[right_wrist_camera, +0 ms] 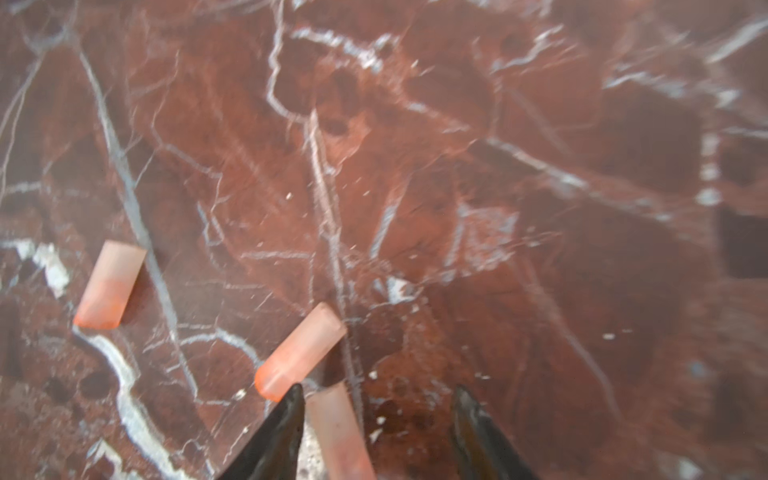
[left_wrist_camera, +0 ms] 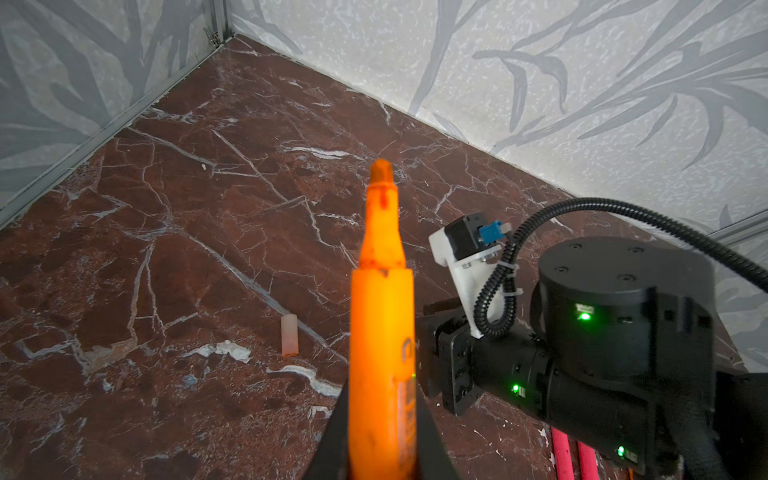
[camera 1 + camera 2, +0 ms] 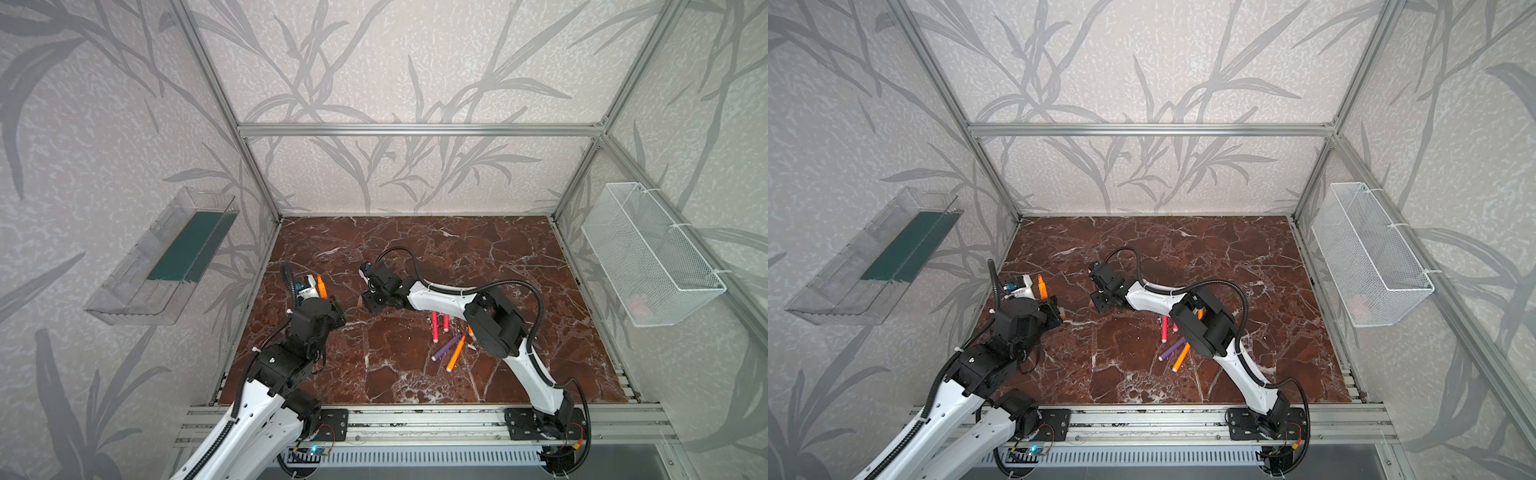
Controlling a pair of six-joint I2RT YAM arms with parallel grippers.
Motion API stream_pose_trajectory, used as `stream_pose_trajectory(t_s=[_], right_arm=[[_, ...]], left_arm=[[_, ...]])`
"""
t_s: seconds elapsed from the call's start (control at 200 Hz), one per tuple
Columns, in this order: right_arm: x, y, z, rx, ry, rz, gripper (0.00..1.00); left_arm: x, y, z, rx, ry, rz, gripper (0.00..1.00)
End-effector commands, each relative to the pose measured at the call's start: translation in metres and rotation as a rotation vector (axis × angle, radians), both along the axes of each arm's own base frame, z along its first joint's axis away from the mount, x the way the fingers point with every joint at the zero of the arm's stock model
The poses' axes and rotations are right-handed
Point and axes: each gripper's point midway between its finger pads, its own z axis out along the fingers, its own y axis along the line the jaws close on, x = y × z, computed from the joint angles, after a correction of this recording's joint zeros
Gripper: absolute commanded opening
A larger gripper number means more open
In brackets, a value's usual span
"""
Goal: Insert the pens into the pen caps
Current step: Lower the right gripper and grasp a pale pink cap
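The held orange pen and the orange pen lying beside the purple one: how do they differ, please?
The held orange pen is clamped in the left gripper; the lying orange pen is free. The held one hangs above the table; the lying one rests flat on it. Both are orange.

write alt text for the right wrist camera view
The right gripper hangs open over a red-brown marble table, with one translucent peach pen cap lying between its black jaws, close against one of them. A second pen cap lies just beyond that jaw's tip and a third pen cap farther off; the image is slightly blurred.
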Motion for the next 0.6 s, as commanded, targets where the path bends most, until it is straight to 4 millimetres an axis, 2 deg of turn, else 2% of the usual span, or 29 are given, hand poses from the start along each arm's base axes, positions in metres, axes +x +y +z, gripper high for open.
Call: stream_pose_trajectory(t_s=[0.0,0.17,0.35,0.595], right_arm=[[-0.005,0.012,0.004,0.025,0.008,0.05,0.48],[-0.006,0.006,0.002,-0.006,0.005,0.037,0.32],[-0.007,0.002,-0.005,-0.06,-0.027,0.012,0.21],[-0.007,-0.001,-0.011,-0.172,-0.088,-0.012,0.19]], left_arm=[[-0.001,0.006,0.003,0.006,-0.017,0.028,0.0],[0.0,0.005,0.001,0.006,-0.01,0.022,0.0],[0.001,0.003,0.0,0.002,-0.007,0.018,0.0],[0.001,0.003,0.0,0.004,-0.007,0.017,0.0]])
